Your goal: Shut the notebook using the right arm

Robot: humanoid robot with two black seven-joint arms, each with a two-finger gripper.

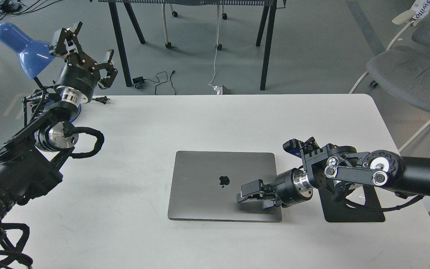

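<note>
The scene was evenly and brightly lit, apparently from diffuse overhead light. The white table (215, 123) looked pale and slightly washed out, without harsh glare. Soft, short shadows lay under the right arm (368, 175) and along the front edge of the notebook (207, 183), whose matte lid showed faint smudges of reflected light. Metal rings on the left arm (56, 136) caught small bright highlights. Focus was sharp across the table; the floor beyond was a little softer, and straight lines bent slightly near the edges.
</note>
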